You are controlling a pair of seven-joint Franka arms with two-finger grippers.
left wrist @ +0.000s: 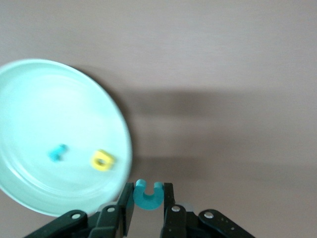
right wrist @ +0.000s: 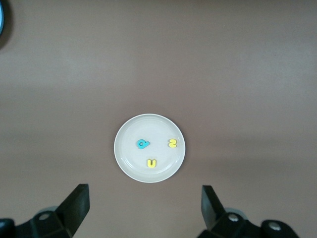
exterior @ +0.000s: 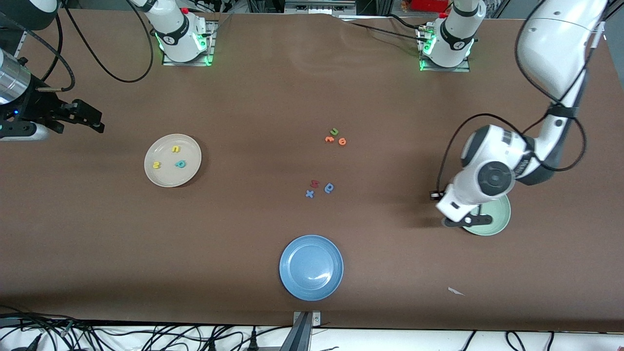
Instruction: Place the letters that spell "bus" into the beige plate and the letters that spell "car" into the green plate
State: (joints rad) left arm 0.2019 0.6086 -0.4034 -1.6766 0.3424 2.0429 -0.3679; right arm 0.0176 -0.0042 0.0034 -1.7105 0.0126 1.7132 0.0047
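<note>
Here the teal "c" (left wrist: 147,194) sits pinched between the fingers (left wrist: 128,208) of the left gripper (left wrist: 147,210), jaws drawn in tight on it, open side of the letter pointing away from the wrist. The left gripper (exterior: 463,222) hangs over the rim of the green plate (exterior: 499,222), at the edge toward the right arm's end of the worktop (exterior: 243,97). In the left wrist view the green plate (left wrist: 39,109) lies just beside the gripper and carries two letters: the teal "r" (left wrist: 58,152) and the yellow "a" (left wrist: 102,160), near each other but apart, the "a" closer to the gripper.

The right gripper (exterior: 90,119) waits up in the air at the right arm's end of the worktop, jaws spread wide, nothing in them; in its wrist view the fingers (right wrist: 77,206) stand well apart. Below and ahead of it lies the beige plate (right wrist: 126,158), holding the teal "b" (right wrist: 142,144), the yellow "u" (right wrist: 151,163) and the yellow "s" (right wrist: 172,143), all three apart from one another. The front view shows the same beige plate (exterior: 187,168).

Midway between the grippers, loose on the worktop: a green "u" (exterior: 334,131) with two orange letters (exterior: 336,140) touching or nearly so; nearer the camera, a red letter (exterior: 314,184), a blue round letter (exterior: 329,187) and a blue "x" (exterior: 309,194). Nearer still, a blue plate (exterior: 292,282).
</note>
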